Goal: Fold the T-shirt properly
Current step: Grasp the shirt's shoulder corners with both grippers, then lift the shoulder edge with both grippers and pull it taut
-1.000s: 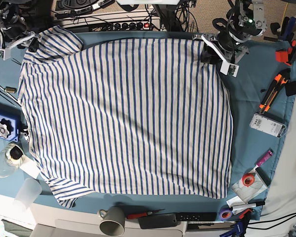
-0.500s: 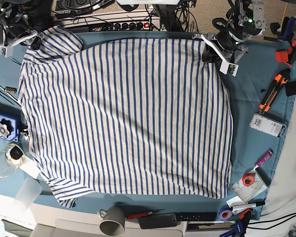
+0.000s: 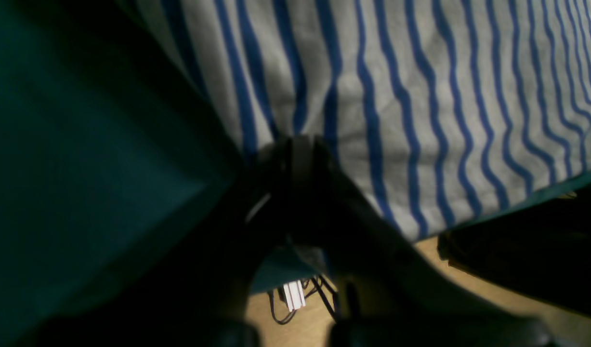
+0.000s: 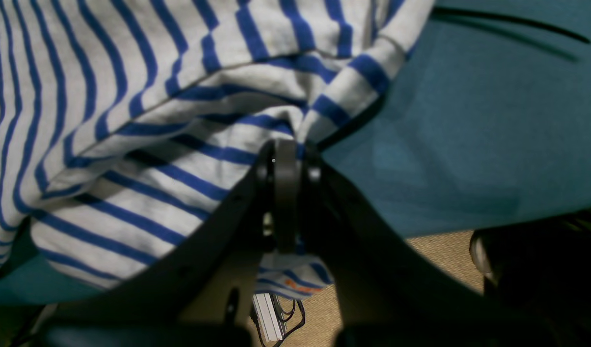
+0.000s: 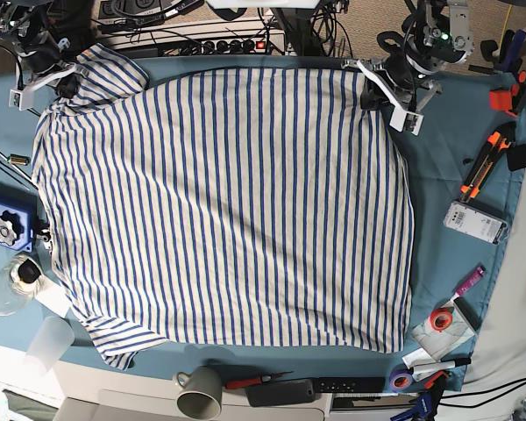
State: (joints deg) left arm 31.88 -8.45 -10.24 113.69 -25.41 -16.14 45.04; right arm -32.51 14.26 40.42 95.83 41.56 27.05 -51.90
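Left gripper [image 3: 300,144], seen from its own wrist camera, has its dark jaws pressed together on the edge of the T-shirt [image 3: 420,96], where the striped fabric meets the teal cloth [image 3: 83,144]. From that pinch the shirt spreads away to the far right, and the teal cloth lies dark and shadowed on the left. Below the jaws a strip of wooden floor [image 3: 468,289] and some cables [image 3: 300,299] show past the table edge.

From the right wrist camera, the right gripper [image 4: 285,164] is likewise clamped on a bunched fold of the T-shirt [image 4: 131,144]. Rumpled layers of striped fabric pile up to the left of the jaws, and a scrap of it hangs beneath them. The teal cloth [image 4: 468,120] lies flat on the right.

In the base view the T-shirt [image 5: 228,202] lies spread over most of the teal cloth [image 5: 456,167], with its stripes running from far to near. The left gripper [image 5: 379,92] holds the far right corner, and the right gripper [image 5: 60,83] holds the far left corner by the sleeve. A grey mug [image 5: 200,392] stands at the near edge, orange-handled cutters [image 5: 484,163] and a roll of red tape [image 5: 440,319] sit on the right, and a blue device [image 5: 6,224] sits on the left.
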